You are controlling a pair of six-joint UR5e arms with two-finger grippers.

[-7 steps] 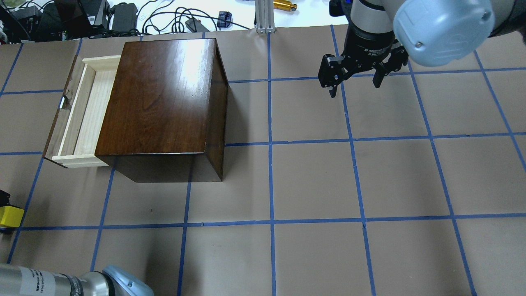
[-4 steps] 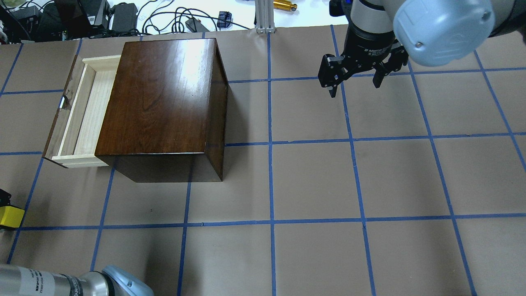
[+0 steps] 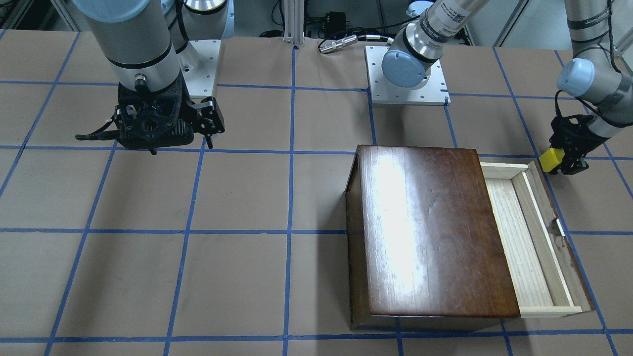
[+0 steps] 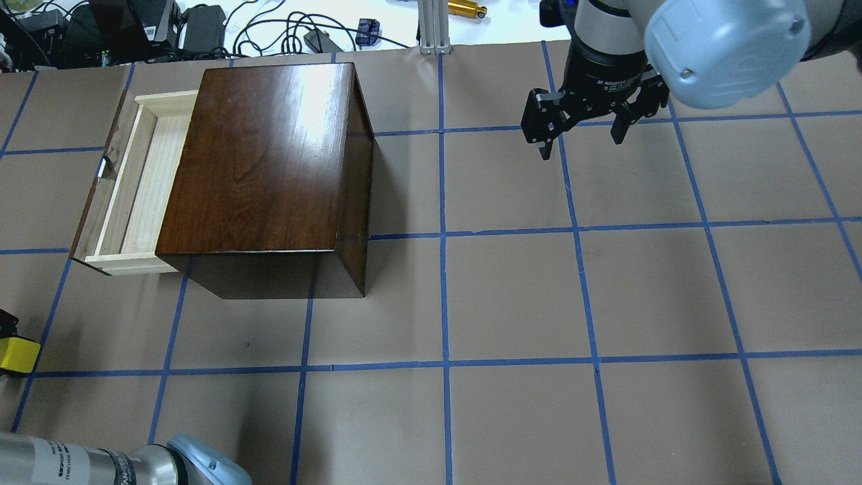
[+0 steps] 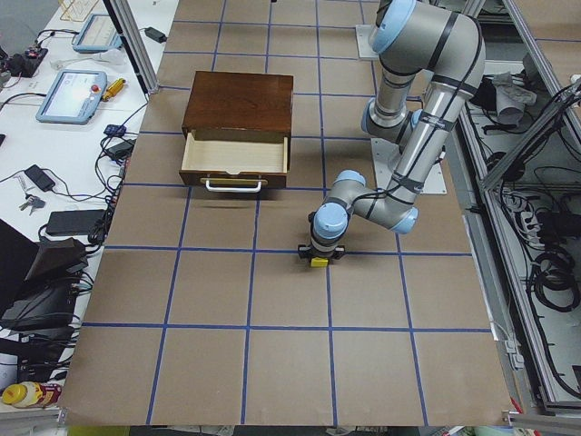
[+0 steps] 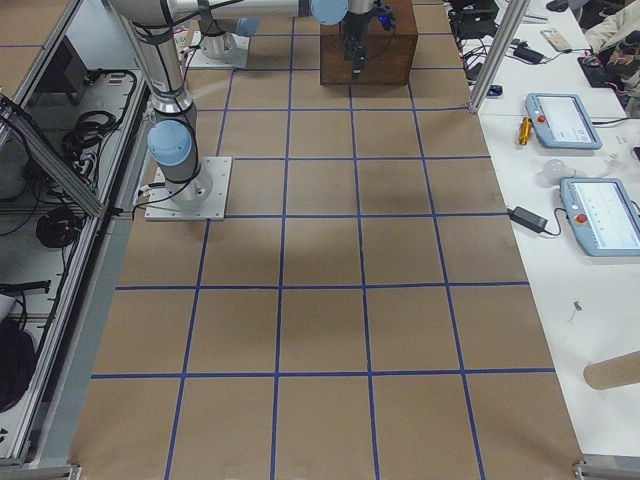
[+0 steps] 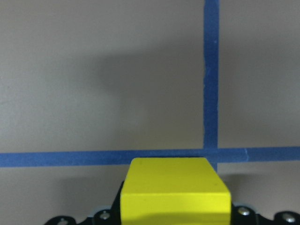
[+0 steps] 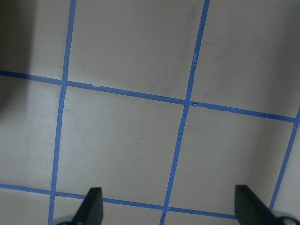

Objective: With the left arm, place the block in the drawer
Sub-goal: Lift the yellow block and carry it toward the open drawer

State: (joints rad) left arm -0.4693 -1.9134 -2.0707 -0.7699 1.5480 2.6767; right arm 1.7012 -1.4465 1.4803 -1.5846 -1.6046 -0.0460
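The left tool (image 3: 567, 154) is closed on the yellow block (image 3: 551, 159). Its dark fingers sit on either side of the cube, which fills the foot of the left wrist view with only taped worktop (image 4: 512, 296) beyond it. The block is on the paper or just above it. The open drawer (image 4: 138, 185) lies forward of the block, away from the robot, and a little towards the robot's right. In the overhead view the cube is at the picture's left edge. It is nearer the robot than the drawer's near short end and outside the line of the dark front panel, so it is close to that corner but apart from it. The drawer's long axis runs away from the robot, alongside the dark wooden cabinet (image 4: 262, 162) it slides out of, and its pale floor looks bare. I judge that the coming move is a short carry forward and inward over the near end wall, then a descent into the tray. The pulled-out opening is narrow crosswise, so the sideways placing matters more than the distance along the tray. The left arm (image 5: 399, 195) is far the nearer one. The right tool (image 4: 582, 138) hangs wide open and empty over the worktop on the far side of the cabinet, well apart from the drawer.
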